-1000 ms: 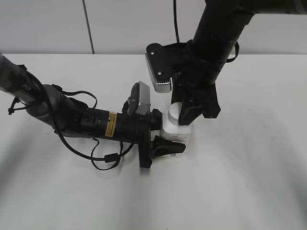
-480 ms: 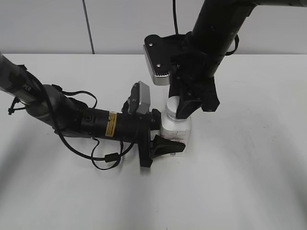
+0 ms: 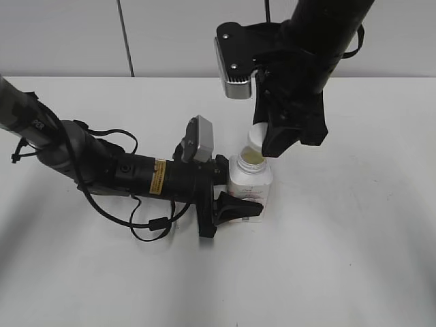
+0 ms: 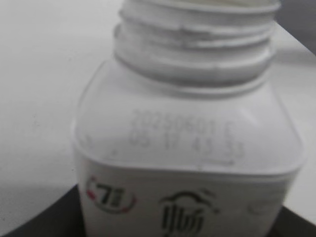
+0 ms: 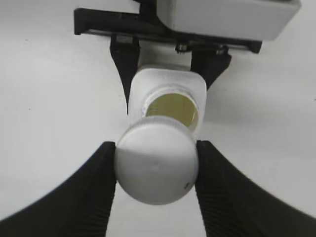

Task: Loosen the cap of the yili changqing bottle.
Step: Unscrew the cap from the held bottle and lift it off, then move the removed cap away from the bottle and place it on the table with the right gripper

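The yili changqing bottle (image 3: 249, 185) stands upright on the white table, white and squarish, its mouth open with a yellowish inside (image 5: 170, 109). My left gripper (image 3: 231, 197) is shut on the bottle's body from the left; the left wrist view shows the bottle (image 4: 187, 148) close up with its bare threaded neck. My right gripper (image 3: 262, 139) is shut on the round white cap (image 5: 156, 166) and holds it just above and slightly right of the open neck. The cap (image 3: 257, 136) is off the bottle.
The white table (image 3: 354, 245) reaches to a pale wall at the back. A black cable loop (image 3: 153, 225) lies under the left arm. The right arm's camera housing (image 3: 235, 61) hangs above the bottle.
My right gripper has risen and shifted right with the cap in it. The cap came off the neck, which now shows open. The left gripper and bottle have not moved.
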`<action>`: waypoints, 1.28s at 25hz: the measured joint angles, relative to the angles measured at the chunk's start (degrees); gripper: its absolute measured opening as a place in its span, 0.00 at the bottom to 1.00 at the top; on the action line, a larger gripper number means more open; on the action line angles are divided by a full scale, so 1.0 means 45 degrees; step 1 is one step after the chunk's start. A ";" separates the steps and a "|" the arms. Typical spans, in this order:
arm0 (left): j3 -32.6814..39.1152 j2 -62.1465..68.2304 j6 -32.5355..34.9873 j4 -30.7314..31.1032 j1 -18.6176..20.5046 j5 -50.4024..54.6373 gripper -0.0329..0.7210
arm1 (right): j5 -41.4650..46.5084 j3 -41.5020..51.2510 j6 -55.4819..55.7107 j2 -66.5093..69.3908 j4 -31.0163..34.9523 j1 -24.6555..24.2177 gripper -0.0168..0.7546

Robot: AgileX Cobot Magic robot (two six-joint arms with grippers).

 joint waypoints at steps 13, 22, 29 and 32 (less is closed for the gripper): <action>0.0000 0.0000 -0.0012 -0.0029 0.0000 0.0000 0.60 | -0.0739 0.0000 1.0290 -0.0090 -0.1812 -0.1915 0.53; 0.0000 0.0000 -0.0012 -0.0749 0.0000 0.0217 0.60 | -0.2138 0.0572 1.4204 -0.0104 -0.1805 -0.4228 0.53; 0.0000 0.0000 -0.0012 -0.0812 0.0000 0.0232 0.60 | -0.4147 0.3169 1.5154 -0.0113 -0.1779 -0.5012 0.53; 0.0000 0.0000 -0.0012 -0.0812 0.0000 0.0232 0.60 | -0.5135 0.4001 1.5553 -0.0113 -0.1779 -0.5069 0.53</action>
